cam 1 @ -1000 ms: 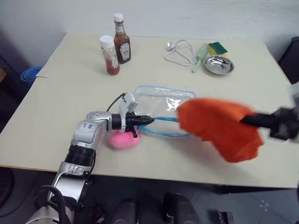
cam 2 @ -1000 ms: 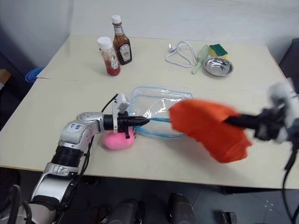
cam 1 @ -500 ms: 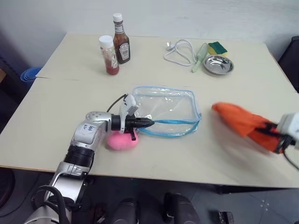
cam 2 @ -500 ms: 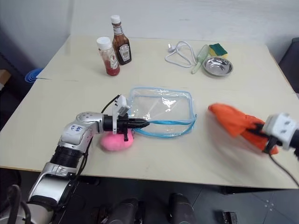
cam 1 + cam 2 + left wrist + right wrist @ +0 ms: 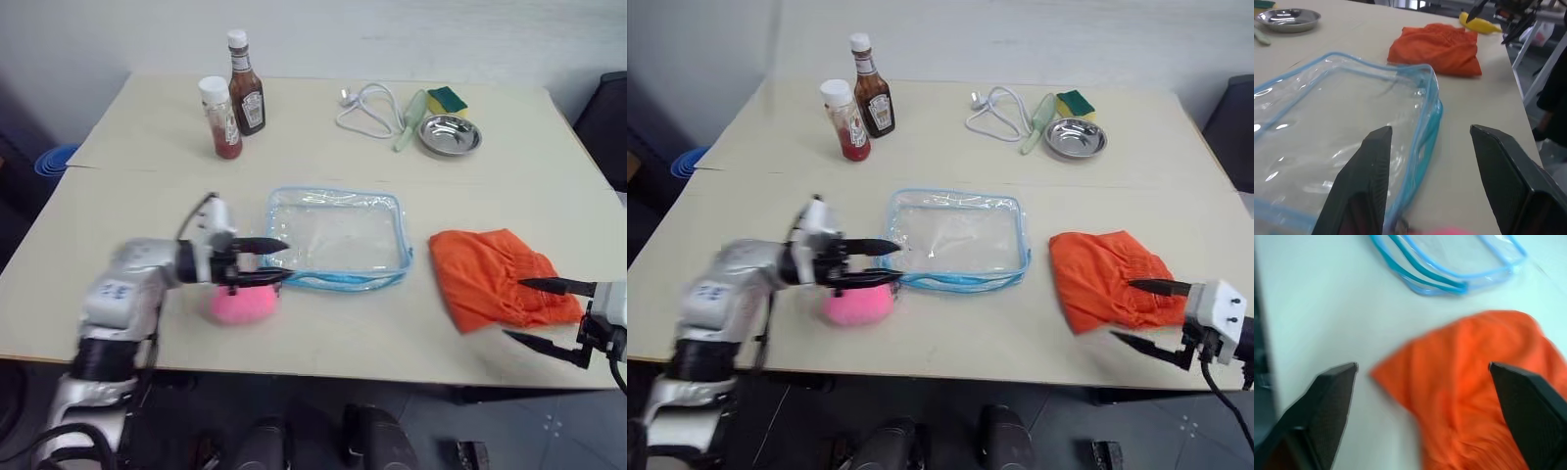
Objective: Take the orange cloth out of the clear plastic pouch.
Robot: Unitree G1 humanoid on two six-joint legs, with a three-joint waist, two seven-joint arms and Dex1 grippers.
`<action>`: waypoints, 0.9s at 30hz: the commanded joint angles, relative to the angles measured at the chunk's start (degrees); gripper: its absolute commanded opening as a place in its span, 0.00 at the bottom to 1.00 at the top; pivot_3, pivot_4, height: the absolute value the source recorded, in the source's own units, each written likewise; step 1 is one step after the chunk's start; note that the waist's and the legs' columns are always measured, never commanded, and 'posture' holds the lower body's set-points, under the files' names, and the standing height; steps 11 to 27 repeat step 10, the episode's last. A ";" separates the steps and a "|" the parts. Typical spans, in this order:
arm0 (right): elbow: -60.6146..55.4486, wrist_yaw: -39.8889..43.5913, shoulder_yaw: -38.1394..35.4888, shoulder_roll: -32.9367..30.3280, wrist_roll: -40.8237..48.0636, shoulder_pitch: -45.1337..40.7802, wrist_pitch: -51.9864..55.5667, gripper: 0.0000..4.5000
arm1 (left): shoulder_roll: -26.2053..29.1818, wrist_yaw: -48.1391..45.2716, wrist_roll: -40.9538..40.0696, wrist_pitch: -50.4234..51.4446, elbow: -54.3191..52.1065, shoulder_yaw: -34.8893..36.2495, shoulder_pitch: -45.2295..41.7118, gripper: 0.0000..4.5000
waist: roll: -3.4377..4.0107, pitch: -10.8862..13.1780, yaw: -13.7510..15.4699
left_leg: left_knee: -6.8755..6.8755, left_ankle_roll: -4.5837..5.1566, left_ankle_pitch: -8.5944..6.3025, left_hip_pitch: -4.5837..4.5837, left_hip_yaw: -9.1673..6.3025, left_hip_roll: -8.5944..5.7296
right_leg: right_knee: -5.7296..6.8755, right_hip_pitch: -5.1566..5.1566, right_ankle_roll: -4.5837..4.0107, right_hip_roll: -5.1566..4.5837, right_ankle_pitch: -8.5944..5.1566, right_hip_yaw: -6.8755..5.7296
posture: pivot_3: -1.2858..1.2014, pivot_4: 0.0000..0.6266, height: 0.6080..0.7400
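Note:
The orange cloth (image 5: 495, 274) lies crumpled on the table, right of the clear plastic pouch (image 5: 338, 235) and apart from it. The pouch lies flat and empty, with its pink pom-pom (image 5: 240, 304) at its near left corner. My left gripper (image 5: 284, 260) hovers open above the pom-pom at the pouch's left edge, holding nothing; the left wrist view shows the pouch (image 5: 1342, 112) ahead of its fingers (image 5: 1376, 161). My right gripper (image 5: 514, 309) stands open at the cloth's near right edge, its fingers (image 5: 1332, 396) spread wide with the cloth (image 5: 1484, 401) lying ahead of them.
At the back of the table stand two sauce bottles (image 5: 235, 93). Further right lie a white cable (image 5: 367, 103), a green brush (image 5: 407, 108), a sponge (image 5: 451, 98) and a steel bowl (image 5: 449, 134). The table's front edge (image 5: 392, 377) runs just below my right gripper.
My right gripper came down with the cloth, opened and let it go on the table. My left gripper let go of the pouch's edge, opened and drew back to the left.

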 commanded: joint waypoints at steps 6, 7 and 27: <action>0.92 -2.34 10.46 12.78 -7.43 -2.61 -12.34 0.99 | 1.45 1.66 7.41 -25.42 -0.45 11.13 25.76 0.58 | 0.06 -0.02 1.19 | 0.11 0.16 -0.11 0.01 -0.10 -0.20 | -0.11 0.02 -0.04 -0.33 -0.02 0.02 | 0.52 0.24 1.00; 2.94 -2.15 10.80 13.15 -8.48 -3.20 -14.02 0.99 | 1.14 3.22 7.47 -25.76 -0.95 12.10 26.80 0.58 | 0.09 -0.01 1.45 | 0.10 0.20 -0.13 0.01 -0.10 -0.23 | -0.13 0.02 -0.04 -0.37 -0.02 0.02 | 0.52 0.24 1.00; 7.11 -1.76 11.63 13.61 -9.65 -4.87 -17.81 0.99 | 0.74 5.69 6.18 -24.30 -3.33 13.88 29.62 0.58 | 0.09 -0.01 1.55 | 0.07 0.26 -0.16 -0.06 -0.17 -0.30 | -0.13 -0.03 -0.06 -0.45 -0.03 -0.01 | 0.52 0.24 1.00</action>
